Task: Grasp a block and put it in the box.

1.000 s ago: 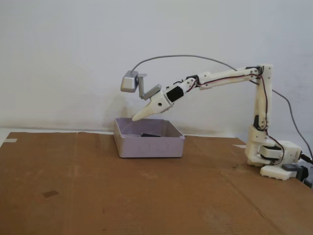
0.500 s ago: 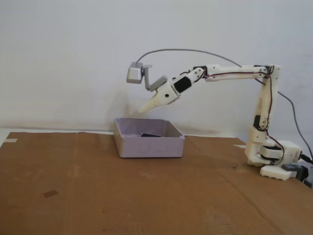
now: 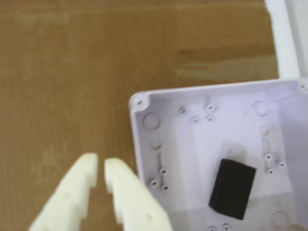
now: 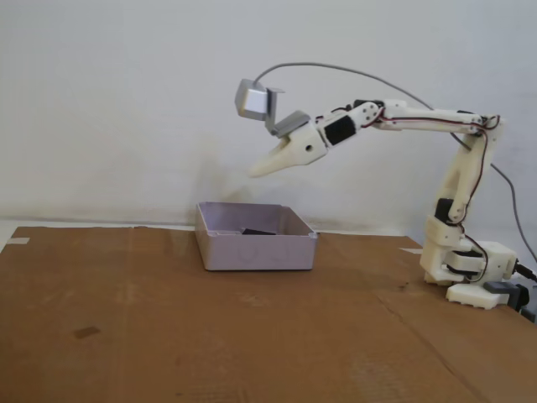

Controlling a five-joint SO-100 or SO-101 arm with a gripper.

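Observation:
The black block (image 3: 232, 188) lies flat on the floor of the pale lavender box (image 3: 192, 144), apart from its walls. In the fixed view only a dark sliver of the block (image 4: 258, 231) shows over the rim of the box (image 4: 256, 251). My white gripper (image 4: 254, 173) hangs well above the box, pointing down and left, its fingers together and holding nothing. In the wrist view the gripper (image 3: 101, 166) shows at the bottom left over bare cardboard, left of the box, with only a thin slit between its fingertips.
Brown cardboard (image 4: 168, 319) covers the table. The arm's base (image 4: 470, 273) stands at the right edge. A grey camera module (image 4: 250, 99) with a cable rides above the gripper. A white strip (image 3: 288, 38) runs beyond the cardboard at the wrist view's top right.
The arm has risen and drawn back to the right, lifting the gripper from just over the box to well above it. The block has stayed in the box.

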